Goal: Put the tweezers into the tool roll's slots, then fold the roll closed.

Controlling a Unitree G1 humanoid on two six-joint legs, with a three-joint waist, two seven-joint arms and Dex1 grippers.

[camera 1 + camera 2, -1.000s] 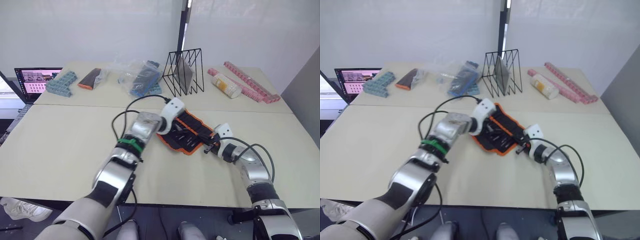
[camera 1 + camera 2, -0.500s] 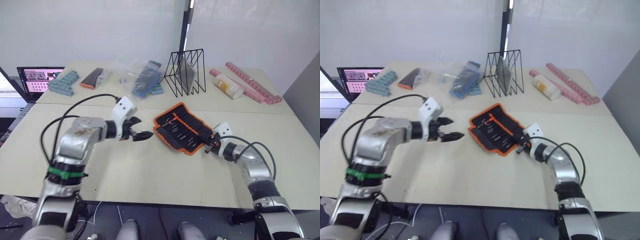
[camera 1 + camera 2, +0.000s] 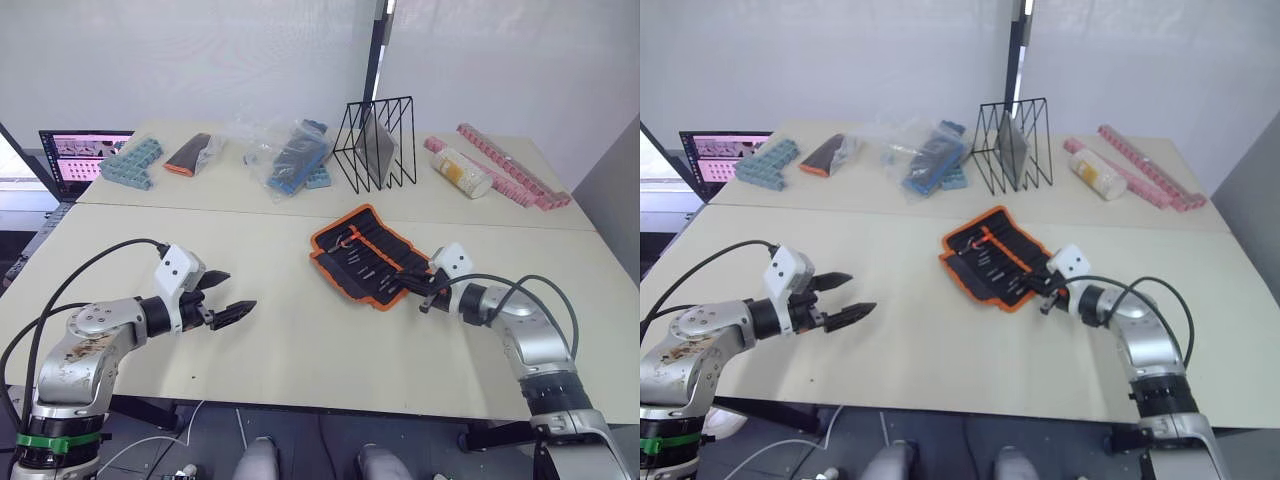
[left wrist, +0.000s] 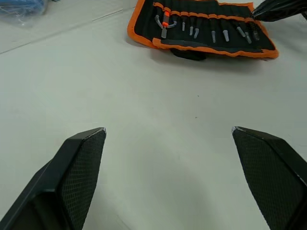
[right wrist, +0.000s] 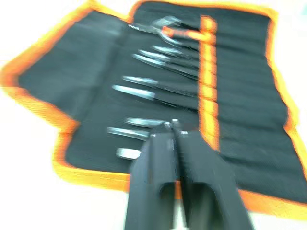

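Observation:
The tool roll (image 3: pixel 365 255) lies open in the middle of the table, black with orange trim. Several tweezers (image 4: pixel 213 35) sit in its row of slots, their metal ends showing, and a curved metal tool with an orange grip sits at the roll's far end. My right gripper (image 3: pixel 412 285) is at the roll's near right end. Its fingers (image 5: pixel 163 158) are shut, with the tips resting over the slots beside the tweezers (image 5: pixel 139 81); I cannot tell if they pinch anything. My left gripper (image 3: pixel 225 295) hovers open over bare table at the front left, well away from the roll (image 4: pixel 201 28).
A black wire rack (image 3: pixel 375 143) stands behind the roll. On the far table are clear bags with blue items (image 3: pixel 290 155), a black-and-orange pouch (image 3: pixel 188 155), teal blocks (image 3: pixel 130 163), a laptop (image 3: pixel 85 155), a tube (image 3: pixel 462 172) and pink strips (image 3: pixel 510 165).
My left arm has drawn back from the roll to the front left, its gripper open. The right gripper has stayed at the roll's right end.

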